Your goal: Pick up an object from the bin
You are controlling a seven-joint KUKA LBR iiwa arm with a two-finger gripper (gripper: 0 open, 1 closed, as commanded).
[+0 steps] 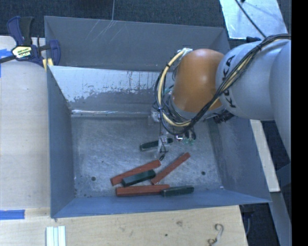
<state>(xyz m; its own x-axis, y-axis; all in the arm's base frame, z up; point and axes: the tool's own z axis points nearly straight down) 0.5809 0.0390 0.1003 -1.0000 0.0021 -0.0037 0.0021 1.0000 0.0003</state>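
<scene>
My gripper (163, 146) hangs below the arm's wrist, low over the middle of the bin floor. Just to its left lies a small dark green piece (148, 145), close to the gripper; I cannot tell whether they touch. Just below it a red-brown stick (173, 167) slants up to the right. A second red-brown stick (135, 172) lies to the left of that one, with a dark green bar (139, 178) against it.
A third red-brown stick (142, 190) lies flat along the bin's front wall, with another dark green bar (178, 190) at its right end. The arm and its cables cover the bin's back right part.
</scene>
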